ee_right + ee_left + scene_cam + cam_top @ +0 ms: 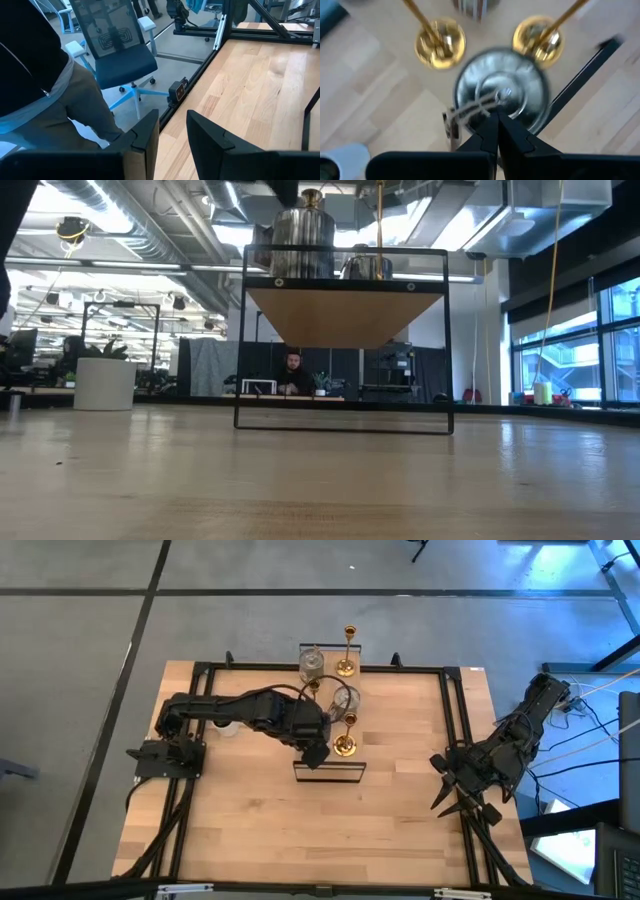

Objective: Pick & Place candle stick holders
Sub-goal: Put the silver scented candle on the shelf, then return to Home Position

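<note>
Jaws of left gripper [496, 131]: together, tips at the rim of a squat silver holder [501, 90] on the small black-framed shelf [329, 768] near the surface's [250, 830] far edge. Gold candlesticks [344, 735] just beside it, bases flanking. Right gripper [462, 795]: jaws apart, at the right edge. Room beyond: office chair [117, 47], person's sleeve [30, 55]. White planter [104, 383] on the table.

Candlesticks [345, 744] and squat holders [312, 664] on raised shelf [329, 771], mid-table [250, 820]; plant pot [105, 383] left.
</note>
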